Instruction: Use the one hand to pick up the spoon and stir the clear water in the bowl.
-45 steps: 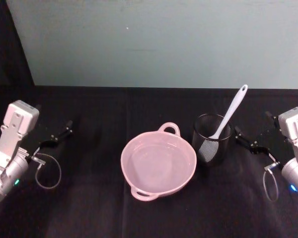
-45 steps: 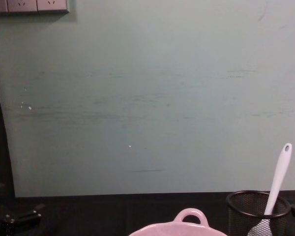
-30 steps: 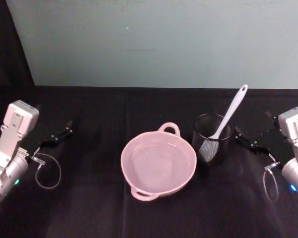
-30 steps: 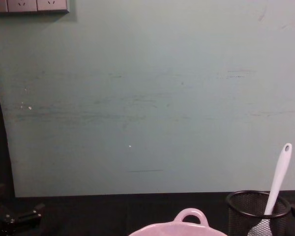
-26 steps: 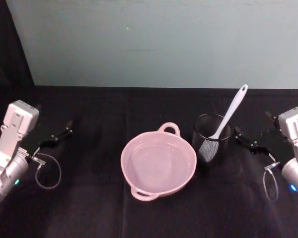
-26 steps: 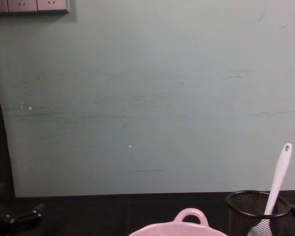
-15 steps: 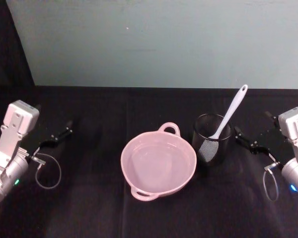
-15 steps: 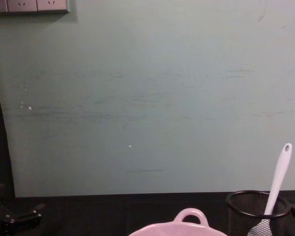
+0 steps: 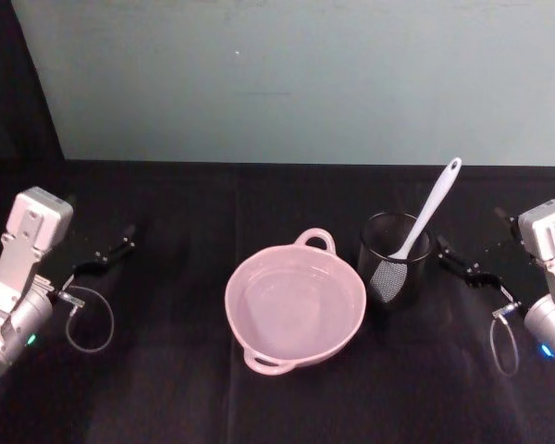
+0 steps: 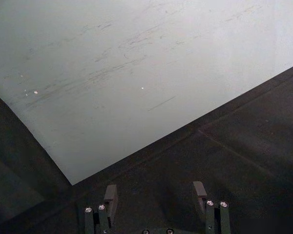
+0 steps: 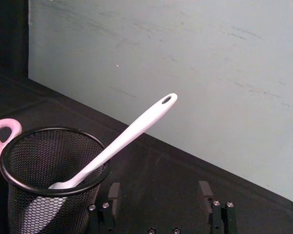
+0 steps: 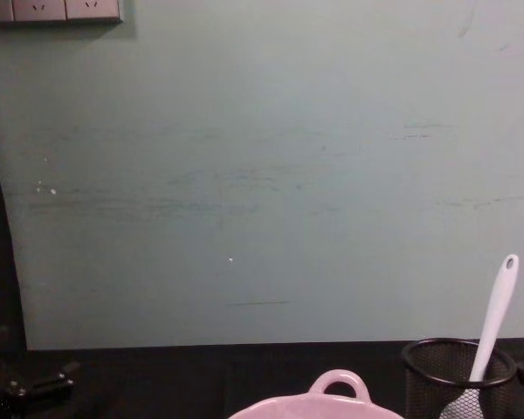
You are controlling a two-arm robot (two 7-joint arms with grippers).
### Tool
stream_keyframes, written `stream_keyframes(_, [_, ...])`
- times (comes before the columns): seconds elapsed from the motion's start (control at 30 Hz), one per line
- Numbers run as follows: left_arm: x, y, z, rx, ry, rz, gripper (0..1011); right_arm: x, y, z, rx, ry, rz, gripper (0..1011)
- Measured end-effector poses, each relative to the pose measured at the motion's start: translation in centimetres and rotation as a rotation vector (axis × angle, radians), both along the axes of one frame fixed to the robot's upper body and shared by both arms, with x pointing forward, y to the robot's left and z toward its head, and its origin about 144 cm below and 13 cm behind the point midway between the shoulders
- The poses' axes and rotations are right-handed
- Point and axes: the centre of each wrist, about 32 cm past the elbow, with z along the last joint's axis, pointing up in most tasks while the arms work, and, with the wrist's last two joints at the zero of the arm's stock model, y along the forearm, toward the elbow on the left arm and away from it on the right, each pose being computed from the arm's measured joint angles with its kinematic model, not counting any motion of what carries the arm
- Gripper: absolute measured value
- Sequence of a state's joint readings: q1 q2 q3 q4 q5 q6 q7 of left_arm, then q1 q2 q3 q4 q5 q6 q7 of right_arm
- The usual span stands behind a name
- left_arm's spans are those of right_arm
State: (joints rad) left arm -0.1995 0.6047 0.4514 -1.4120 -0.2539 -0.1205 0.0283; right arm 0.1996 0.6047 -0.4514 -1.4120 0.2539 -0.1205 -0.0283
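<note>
The white spoon (image 9: 431, 207) stands tilted in a black mesh cup (image 9: 394, 260), head down and handle end up to the right. To the cup's left sits the pale pink bowl (image 9: 243, 294) with a faint water line inside. My right gripper (image 9: 468, 250) rests open to the right of the cup, apart from it. In the right wrist view the spoon (image 11: 132, 133) and cup (image 11: 48, 186) lie ahead of the open gripper (image 11: 159, 191), with nothing between the fingers. My left gripper (image 9: 118, 244) is parked open at the far left, empty (image 10: 155, 195).
A pale green wall (image 9: 287, 74) closes off the back of the black table (image 9: 166, 388). Cable loops (image 9: 91, 319) hang by both wrists. In the chest view the bowl's loop handle (image 12: 338, 384), cup (image 12: 445, 371) and spoon (image 12: 496, 312) line the lower right.
</note>
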Motion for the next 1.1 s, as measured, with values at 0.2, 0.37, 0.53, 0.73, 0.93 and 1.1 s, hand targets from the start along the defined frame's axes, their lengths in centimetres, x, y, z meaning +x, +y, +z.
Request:
stream_keyframes(0.2, [0.00,0.00,0.00,0.000,0.000,0.000,1005,0.00,0.00,0.00,0.000,0.000,0.000,1003])
stream_keyframes(0.37, [0.00,0.00,0.00,0.000,0.000,0.000,1005,0.00,0.00,0.00,0.000,0.000,0.000,1003])
stream_keyframes(0.53, [0.00,0.00,0.00,0.000,0.000,0.000,1005,0.00,0.00,0.00,0.000,0.000,0.000,1003])
stream_keyframes(0.73, [0.00,0.00,0.00,0.000,0.000,0.000,1005,0.00,0.00,0.00,0.000,0.000,0.000,1003])
stream_keyframes(0.93, [0.00,0.00,0.00,0.000,0.000,0.000,1005,0.00,0.00,0.00,0.000,0.000,0.000,1003])
stream_keyframes(1.1, [0.00,0.00,0.00,0.000,0.000,0.000,1005,0.00,0.00,0.00,0.000,0.000,0.000,1003])
